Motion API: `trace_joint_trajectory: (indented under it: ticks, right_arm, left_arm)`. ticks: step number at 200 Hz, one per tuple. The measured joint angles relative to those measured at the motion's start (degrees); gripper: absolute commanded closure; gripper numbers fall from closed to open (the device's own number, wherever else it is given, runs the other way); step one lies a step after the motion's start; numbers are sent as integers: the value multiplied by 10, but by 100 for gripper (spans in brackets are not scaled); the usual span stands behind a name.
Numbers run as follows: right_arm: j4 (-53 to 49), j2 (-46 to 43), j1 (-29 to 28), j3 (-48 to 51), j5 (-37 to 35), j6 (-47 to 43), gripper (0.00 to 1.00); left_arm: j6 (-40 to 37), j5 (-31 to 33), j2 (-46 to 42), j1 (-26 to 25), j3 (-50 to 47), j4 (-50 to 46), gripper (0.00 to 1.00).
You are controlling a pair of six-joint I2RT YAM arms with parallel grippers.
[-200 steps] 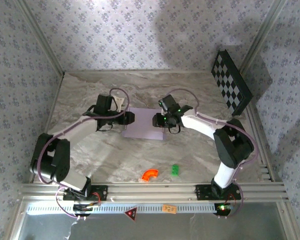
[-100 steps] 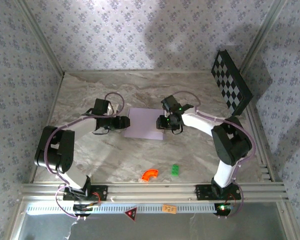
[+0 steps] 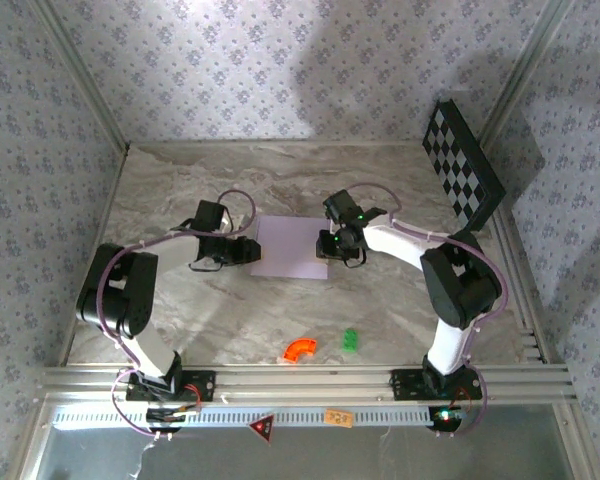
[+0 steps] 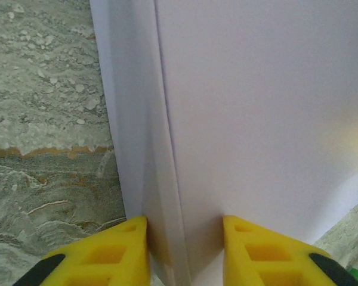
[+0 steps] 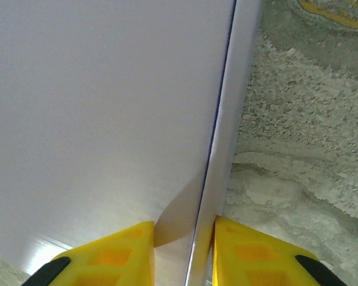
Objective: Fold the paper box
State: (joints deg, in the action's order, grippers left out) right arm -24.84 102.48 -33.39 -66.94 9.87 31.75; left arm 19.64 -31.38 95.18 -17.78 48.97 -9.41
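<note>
Pinching the paper box (image 3: 292,247): left claw (image 4: 185,229), right claw (image 5: 184,232).

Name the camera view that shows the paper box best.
Top external: the pale lilac paper box lies flat on the table, most of its outline visible between the left gripper and the right gripper. Each wrist view gives a close-up of one side edge running between yellow fingers.

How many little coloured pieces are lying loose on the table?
2. An orange curved piece lies near the front edge, and a green piece just right of it. Others may be hidden under the box.
</note>
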Motion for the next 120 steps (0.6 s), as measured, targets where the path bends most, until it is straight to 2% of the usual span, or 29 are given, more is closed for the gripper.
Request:
trace_joint_trajectory:
  ticks: [23, 52, 80, 120]
  right_arm:
    - [-10, -6, 1, 0, -4, -7, 77]
    - [-23, -20, 1, 12, -8, -17, 76]
    - [-35, -31, 0, 25, 2, -27, 61]
    - [-66, -30, 2, 12, 9, -43, 54]
  left_arm:
    - [0, 16, -16, -12, -5, -11, 73]
    - [6, 22, -52, -33, -36, -26, 68]
    - [8, 22, -73, -48, -50, -49, 49]
    - [3, 35, -80, -35, -34, -93, 42]
